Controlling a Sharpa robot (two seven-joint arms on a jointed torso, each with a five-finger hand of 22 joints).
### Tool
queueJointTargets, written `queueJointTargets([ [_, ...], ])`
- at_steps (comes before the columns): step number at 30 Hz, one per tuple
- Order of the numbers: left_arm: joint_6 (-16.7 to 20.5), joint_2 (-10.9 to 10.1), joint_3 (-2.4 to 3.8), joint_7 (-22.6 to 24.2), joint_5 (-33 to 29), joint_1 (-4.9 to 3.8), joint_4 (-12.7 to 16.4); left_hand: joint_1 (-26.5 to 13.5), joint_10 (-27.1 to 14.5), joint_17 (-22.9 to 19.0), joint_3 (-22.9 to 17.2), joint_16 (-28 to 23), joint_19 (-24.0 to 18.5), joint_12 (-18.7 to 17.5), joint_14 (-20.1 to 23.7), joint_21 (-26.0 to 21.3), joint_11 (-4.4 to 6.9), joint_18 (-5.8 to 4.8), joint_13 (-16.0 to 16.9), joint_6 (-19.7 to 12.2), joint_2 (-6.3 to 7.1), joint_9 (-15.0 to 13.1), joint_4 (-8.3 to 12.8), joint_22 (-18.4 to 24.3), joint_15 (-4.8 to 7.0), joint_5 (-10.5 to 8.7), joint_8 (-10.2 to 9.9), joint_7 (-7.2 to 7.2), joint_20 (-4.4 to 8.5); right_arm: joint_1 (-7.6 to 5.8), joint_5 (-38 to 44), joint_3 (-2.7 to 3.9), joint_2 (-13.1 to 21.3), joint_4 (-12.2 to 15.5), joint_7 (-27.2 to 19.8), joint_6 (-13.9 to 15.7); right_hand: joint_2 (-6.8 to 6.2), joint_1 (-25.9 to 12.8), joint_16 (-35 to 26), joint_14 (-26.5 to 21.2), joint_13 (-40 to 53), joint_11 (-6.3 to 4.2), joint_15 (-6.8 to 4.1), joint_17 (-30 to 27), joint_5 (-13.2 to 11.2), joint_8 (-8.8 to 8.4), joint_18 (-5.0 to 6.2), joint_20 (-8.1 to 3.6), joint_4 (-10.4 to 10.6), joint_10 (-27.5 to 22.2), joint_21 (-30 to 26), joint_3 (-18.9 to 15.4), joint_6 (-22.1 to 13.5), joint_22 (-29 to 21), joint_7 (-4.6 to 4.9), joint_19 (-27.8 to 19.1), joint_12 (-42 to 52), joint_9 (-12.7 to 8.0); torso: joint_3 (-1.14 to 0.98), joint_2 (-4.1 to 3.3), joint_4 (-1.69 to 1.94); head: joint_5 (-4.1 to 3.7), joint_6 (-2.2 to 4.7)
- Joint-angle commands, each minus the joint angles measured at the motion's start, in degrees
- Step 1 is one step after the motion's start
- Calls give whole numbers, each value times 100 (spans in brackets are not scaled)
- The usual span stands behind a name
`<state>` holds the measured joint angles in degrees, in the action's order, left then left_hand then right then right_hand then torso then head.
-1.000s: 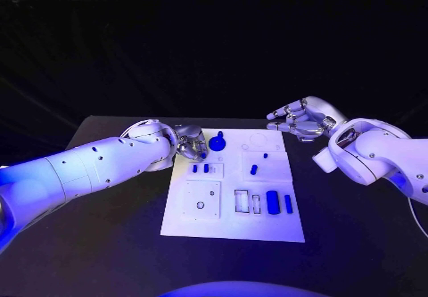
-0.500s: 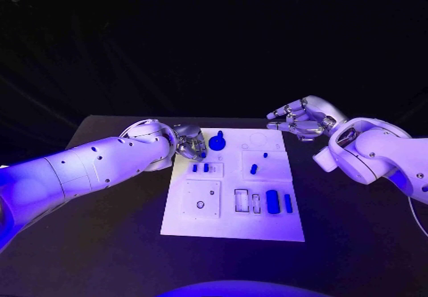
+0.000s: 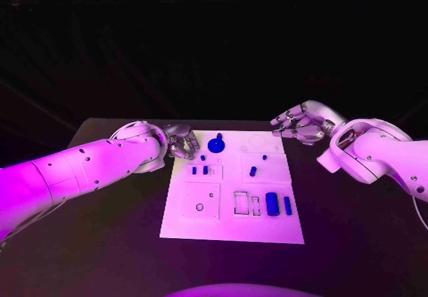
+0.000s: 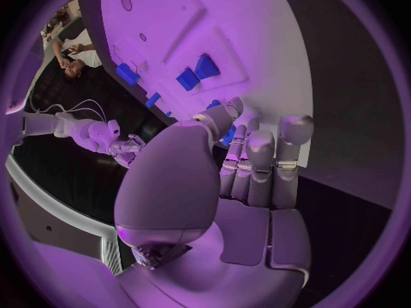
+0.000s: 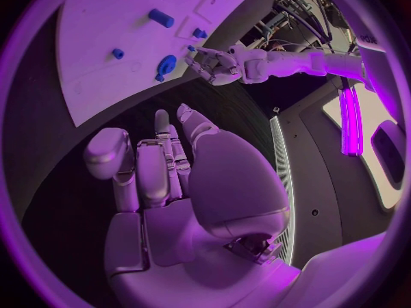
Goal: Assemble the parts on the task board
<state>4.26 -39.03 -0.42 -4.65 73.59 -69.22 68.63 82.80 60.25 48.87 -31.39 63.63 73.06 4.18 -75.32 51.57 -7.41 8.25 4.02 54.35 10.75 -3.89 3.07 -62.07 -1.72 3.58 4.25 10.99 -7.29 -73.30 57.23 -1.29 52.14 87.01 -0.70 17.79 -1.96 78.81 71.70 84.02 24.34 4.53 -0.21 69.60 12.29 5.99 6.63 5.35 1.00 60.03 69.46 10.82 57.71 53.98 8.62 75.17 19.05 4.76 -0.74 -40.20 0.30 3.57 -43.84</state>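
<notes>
Head view: the left robot hand (image 3: 182,141) sits at the far left edge of the task board (image 3: 234,230), fingers curled in, and you cannot tell if it holds anything. Just beside it a round blue part (image 3: 217,145) sits on the board. The right robot hand (image 3: 302,124) hangs over the black desk (image 3: 107,247) just past the board's far right corner, fingers bent but apart, holding nothing. More small blue parts (image 3: 272,203) lie on the board nearer the robot.
</notes>
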Motion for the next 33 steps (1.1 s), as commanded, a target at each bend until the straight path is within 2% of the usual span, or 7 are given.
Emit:
queueJointTargets([
  [1, 430, -139, 20, 111, -1312, -43, 116, 141, -32, -715, -210, -561, -322, 61, 420, -557, -5, 139, -7, 99, -18, -9, 110, 371, 11, 29, 39, 19, 19, 5, 1304, 0, -70, -126, 444, -506, -26, 74, -23, 112, -276, -21, -28, -21, -79, 22, 28, 12, -45, 136, -29, 99, 156, -4, 6, 12, -269, 7, -8, 5, 3, -9, 33],
  [8, 956, -566, 30, 907, -4113, -110, 564, 68, 335, -1295, -484, -1037, -698, 387, 712, -1049, 65, 234, 41, 413, -85, -33, 180, 667, 76, 38, 186, -22, 78, 91, 2913, -3, -209, -214, 850, -702, -165, 116, -36, 169, -887, -47, -38, -47, -227, -59, 25, -8, -136, 358, -63, 309, 344, -32, -87, 71, -791, -16, -4, 18, 54, -6, 37],
  [11, 1090, -712, 24, 1389, -5469, -106, 819, -94, 496, -1396, -400, -1147, -791, 567, 776, -1129, 131, 239, 91, 514, -158, -37, 103, 701, 92, 22, 246, -75, 89, 133, 3338, -7, -294, -218, 962, -732, -186, 123, -53, 177, -1019, -49, -39, -68, -296, -94, 25, -9, -158, 403, -82, 371, 368, -53, -104, 77, -884, -25, 2, 18, 53, -18, 49],
  [15, 1176, -902, 16, 1887, -6764, -72, 1206, -379, 605, -1468, -96, -1165, -808, 777, 755, -1263, 207, 237, 161, 558, -199, -30, -55, 797, 106, 14, 285, -143, 80, 190, 3685, -19, -414, -223, 1082, -762, -195, 124, -72, 180, -1137, -47, -35, -88, -386, -126, 27, -10, -173, 429, -102, 439, 392, -73, -106, 80, -964, -32, 8, 8, 49, -107, 74],
  [22, 1230, -1031, -8, 2103, -7385, -41, 1391, -403, 649, -1541, 148, -1162, -720, 1012, 729, -1419, 254, 232, 254, 585, -296, -21, -71, 934, 145, 20, 324, -177, 112, 245, 3846, -32, -628, -339, 1293, -930, -217, 101, -71, 196, -1258, -37, -25, -91, -441, -161, 25, -11, -176, 439, -108, 502, 406, -75, -82, 94, -1042, -40, -12, 19, 62, -169, 87],
  [26, 1206, -1050, -16, 2119, -7466, -36, 1403, -398, 634, -1553, 172, -1166, -709, 1038, 734, -1443, 255, 231, 264, 584, -307, -18, -66, 954, 146, 22, 326, -178, 115, 270, 3838, -45, -760, -469, 1379, -1092, -235, 81, -89, 202, -1336, -9, 0, -114, -439, -192, 24, 0, -177, 439, -122, 542, 394, -93, -52, 98, -1089, -48, 1, 15, 60, -180, 90],
  [33, 1181, -1059, -21, 2116, -7501, -30, 1422, -390, 618, -1566, 191, -1169, -699, 1061, 739, -1464, 255, 230, 273, 581, -315, -16, -57, 971, 148, 25, 328, -178, 118, 334, 3889, -58, -896, -587, 1442, -1309, -238, 73, -96, 204, -1376, 0, 7, -123, -440, -206, 24, 6, -177, 432, -126, 566, 388, -95, -45, 102, -1114, -52, -9, 13, 61, -186, 69],
])
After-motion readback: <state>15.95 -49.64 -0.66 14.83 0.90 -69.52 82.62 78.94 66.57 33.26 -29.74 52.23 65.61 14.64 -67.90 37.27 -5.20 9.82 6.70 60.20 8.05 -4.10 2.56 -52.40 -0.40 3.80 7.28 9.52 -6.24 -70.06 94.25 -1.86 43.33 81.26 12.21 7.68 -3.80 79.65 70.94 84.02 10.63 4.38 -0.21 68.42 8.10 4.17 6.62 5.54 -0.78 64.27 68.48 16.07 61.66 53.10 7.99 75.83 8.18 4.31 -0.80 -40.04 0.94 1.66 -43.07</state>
